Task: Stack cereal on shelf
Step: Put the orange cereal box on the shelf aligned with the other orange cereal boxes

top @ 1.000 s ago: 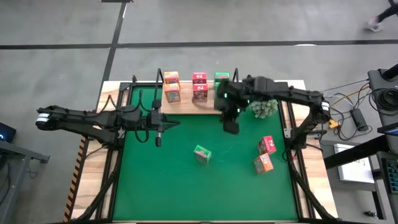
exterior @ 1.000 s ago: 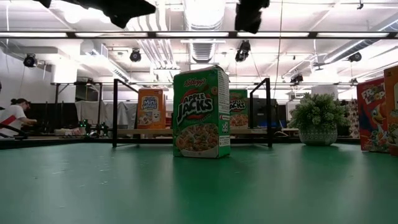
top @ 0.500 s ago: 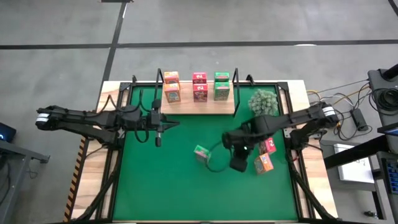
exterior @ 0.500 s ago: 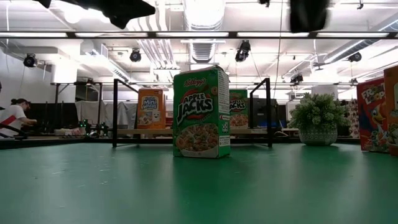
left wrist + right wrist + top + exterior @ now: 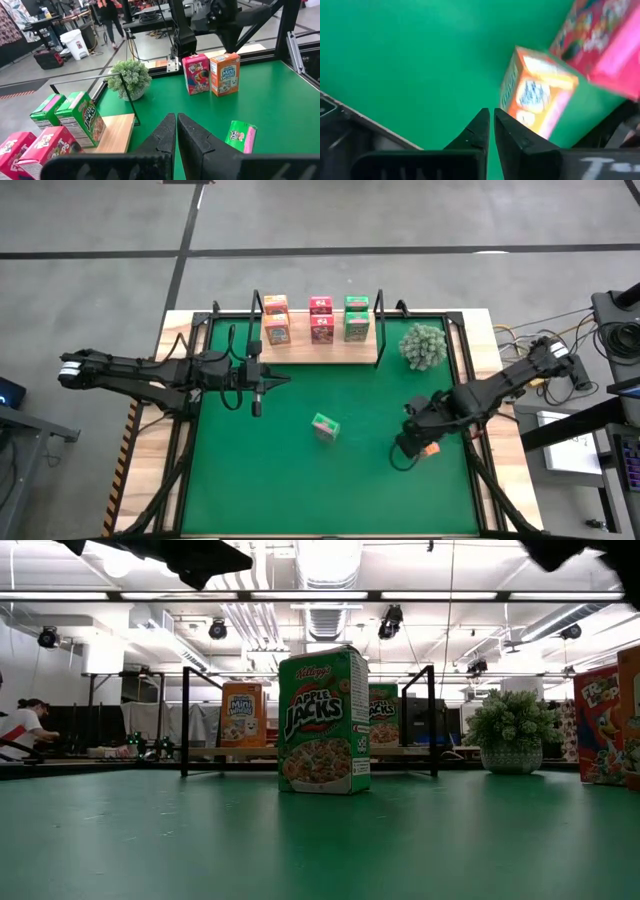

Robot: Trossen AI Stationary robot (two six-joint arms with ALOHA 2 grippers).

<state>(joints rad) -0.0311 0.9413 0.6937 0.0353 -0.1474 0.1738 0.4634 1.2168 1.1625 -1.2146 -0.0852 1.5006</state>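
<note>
The right gripper hung low over the near right part of the green mat, its two dark fingers pressed together and holding nothing. It sat just beside an orange cereal box — the right wrist view showed that box close ahead of the fingertips, with a pink cereal box behind it. In the left wrist view the two boxes stood upright side by side on the mat, the pink one and the orange one touching or nearly so.

A green cereal box stood alone near the middle of the mat, well apart from the pair; in the low view it rose upright in front of the shelf.

The shelf — a light wooden board with black wire uprights — lay at the far edge of the mat. On it stood six boxes in three columns: orange boxes on the left, pink boxes in the middle, and green boxes on the right. A potted plant ball sat on the mat just right of the shelf.

The left gripper waited above the left part of the mat, its fingers together and empty.
</note>
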